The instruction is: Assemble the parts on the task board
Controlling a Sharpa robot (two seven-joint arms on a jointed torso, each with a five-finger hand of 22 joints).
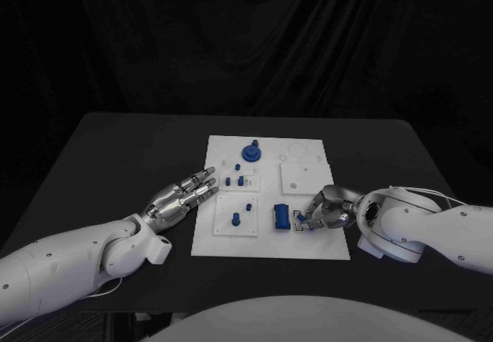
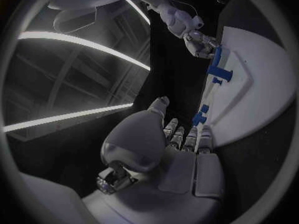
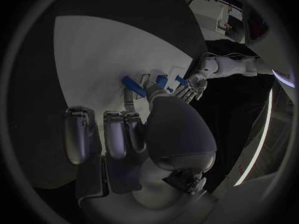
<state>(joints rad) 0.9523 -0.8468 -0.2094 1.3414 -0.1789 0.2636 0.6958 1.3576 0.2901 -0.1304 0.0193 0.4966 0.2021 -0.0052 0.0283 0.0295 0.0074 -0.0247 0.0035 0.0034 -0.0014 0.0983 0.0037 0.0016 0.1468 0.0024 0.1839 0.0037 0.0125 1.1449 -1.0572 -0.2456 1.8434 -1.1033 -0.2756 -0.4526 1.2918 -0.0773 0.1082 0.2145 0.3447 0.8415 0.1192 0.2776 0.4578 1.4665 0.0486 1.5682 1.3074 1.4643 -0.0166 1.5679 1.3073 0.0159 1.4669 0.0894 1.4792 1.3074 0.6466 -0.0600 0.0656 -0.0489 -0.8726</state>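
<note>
Left hand [image 1: 183, 196] sits on the left in the head view, hovering at the left edge of the white task board [image 1: 313, 246], palm down, fingers straight and spread, holding nothing. Fingertips reach the board's left margin next to a small inset plate [image 1: 239, 181] with short blue pegs [image 1: 234, 180]. Left wrist view shows the same flat released fingers [image 2: 187, 137] pointing at the board [image 2: 261, 94], blue parts just past the tips.

Right hand [image 1: 327, 208] is at the board's right side, near the front edge, fingers curled down over a small square socket area beside the tall blue block [image 1: 281, 216]. A small blue piece [image 1: 308, 224] shows under the fingertips; whether it's actually pinched I cannot tell. Right wrist view: fingers [image 3: 115, 134] lie low over the board [image 3: 99, 50], a blue bar [image 3: 134, 86] just ahead of them.

Task board lies mid-table on the black table [image 1: 123, 142]. Blue round knob part [image 1: 251, 151] stands at the far centre of the board. Front-left inset plate [image 1: 239, 216] holds two small blue pegs [image 1: 235, 219]. Plain white inset plate [image 1: 306, 178] sits right of centre.
</note>
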